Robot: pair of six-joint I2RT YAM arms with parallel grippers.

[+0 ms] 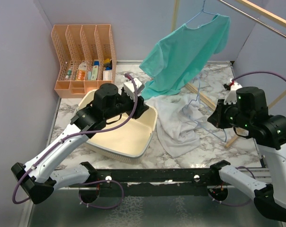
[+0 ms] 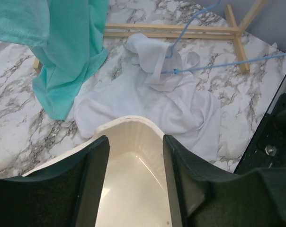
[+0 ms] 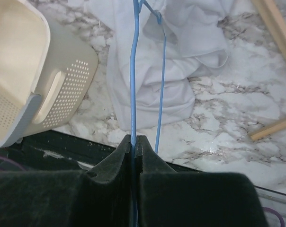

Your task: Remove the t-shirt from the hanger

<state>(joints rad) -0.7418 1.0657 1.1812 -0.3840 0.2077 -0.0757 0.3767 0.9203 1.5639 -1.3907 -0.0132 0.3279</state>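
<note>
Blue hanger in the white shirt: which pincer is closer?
Right. The right pincer is shut on the blue hanger; the left pincer is open above the basket, away from the hanger.

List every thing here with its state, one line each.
white t-shirt, crumpled on the table, hanger end caught in its folds
blue hanger, pinched by the right gripper
right gripper, shut on the blue hanger
left gripper, open, above the basket
basket, empty where visible
teal t-shirt, hung up, draping down
</note>
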